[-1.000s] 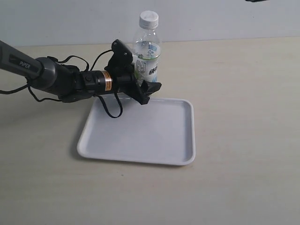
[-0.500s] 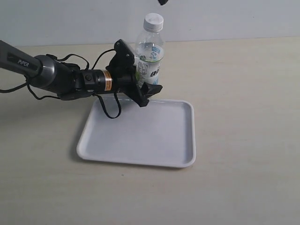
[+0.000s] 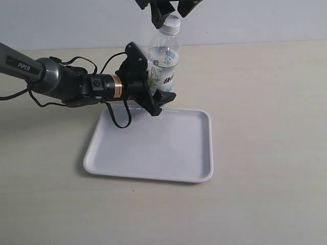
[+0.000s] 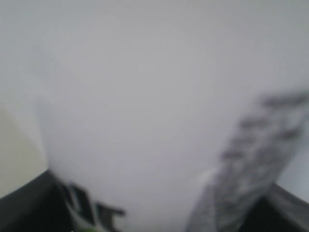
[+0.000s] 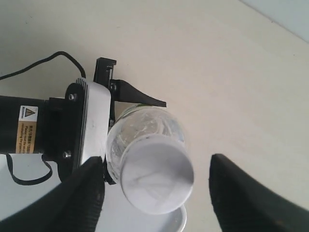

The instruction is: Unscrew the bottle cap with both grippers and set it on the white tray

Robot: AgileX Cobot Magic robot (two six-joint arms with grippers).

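The left gripper (image 3: 151,81) is grasping the bottle (image 3: 164,53) by its label at the white tray's (image 3: 153,153) far rim, hiding its base. The right gripper (image 3: 171,9), cut off at the exterior view's top, is hanging released astride the bottle cap (image 3: 172,24), which is sitting on the neck

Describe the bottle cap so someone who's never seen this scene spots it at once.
Start at the white tray on the tan table. At its far edge the left gripper holds a clear labelled bottle. The bottle cap is the small round white piece on the bottle's top, far smaller than the tray.
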